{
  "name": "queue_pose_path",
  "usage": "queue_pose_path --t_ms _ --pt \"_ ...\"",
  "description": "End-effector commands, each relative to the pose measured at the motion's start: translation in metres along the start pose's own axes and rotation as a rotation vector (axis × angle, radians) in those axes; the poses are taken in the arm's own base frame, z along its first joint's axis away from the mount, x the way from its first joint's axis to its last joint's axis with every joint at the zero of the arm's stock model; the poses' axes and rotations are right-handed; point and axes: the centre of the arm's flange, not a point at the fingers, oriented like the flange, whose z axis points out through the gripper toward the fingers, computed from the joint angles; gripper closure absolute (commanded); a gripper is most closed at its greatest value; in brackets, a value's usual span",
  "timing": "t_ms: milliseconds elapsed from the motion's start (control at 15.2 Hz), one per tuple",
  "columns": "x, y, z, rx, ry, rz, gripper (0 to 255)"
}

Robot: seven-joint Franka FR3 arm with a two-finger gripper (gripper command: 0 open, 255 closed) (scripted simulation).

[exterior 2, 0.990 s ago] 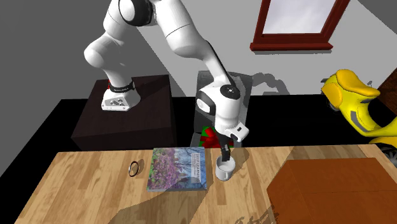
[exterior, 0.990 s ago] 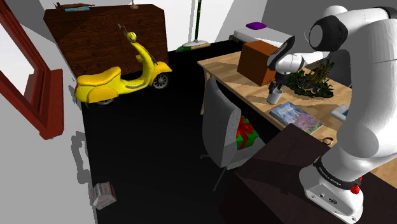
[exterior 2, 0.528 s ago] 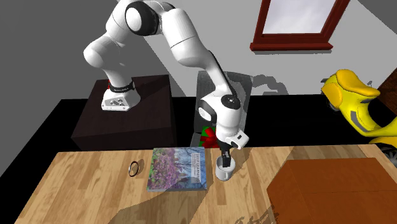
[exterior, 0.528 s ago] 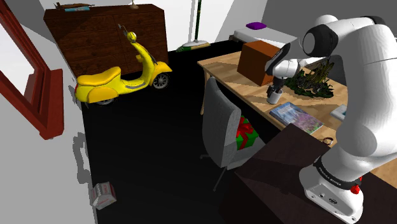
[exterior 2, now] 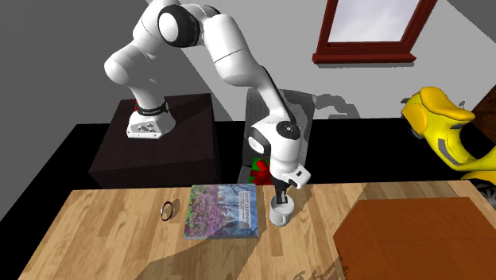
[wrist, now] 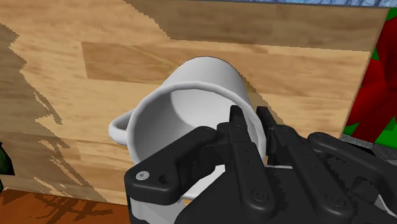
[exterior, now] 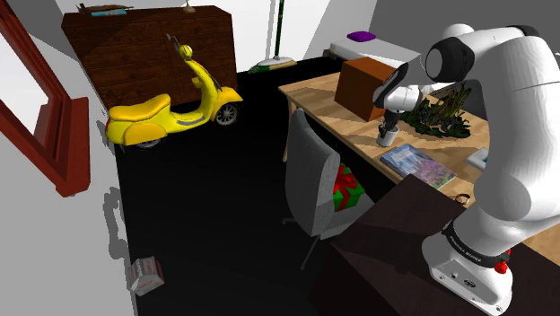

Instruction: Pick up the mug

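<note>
- The black-and-white two-finger gripper (exterior 2: 280, 196) points straight down into a white handled mug (exterior 2: 280, 212), just right of centre in the lower half of the second exterior view.
- In the wrist view its fingers (wrist: 236, 130) stand almost together and pinch the mug's wall, one inside the rim and the other outside.
- The mug stands upright on a light wooden table (exterior 2: 119, 239), with its handle on the side away from the fingers.
- Just left of the mug in the second exterior view lies a flat book with a purple-flowered cover (exterior 2: 222, 210).
- A reddish-brown box (exterior 2: 413, 235) sits at the lower right of that view.
</note>
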Motion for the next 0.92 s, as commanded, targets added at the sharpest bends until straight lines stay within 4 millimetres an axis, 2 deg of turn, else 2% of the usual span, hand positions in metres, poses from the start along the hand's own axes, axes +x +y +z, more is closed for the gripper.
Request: queue_pose_path --t_ms 0,198,858 --pt "0.0 0.0 0.0 0.0 0.0 0.0 255" --pt "0.0 -0.001 0.0 0.0 0.0 0.0 255" --pt "0.001 0.003 -0.053 0.0 0.0 0.0 255"
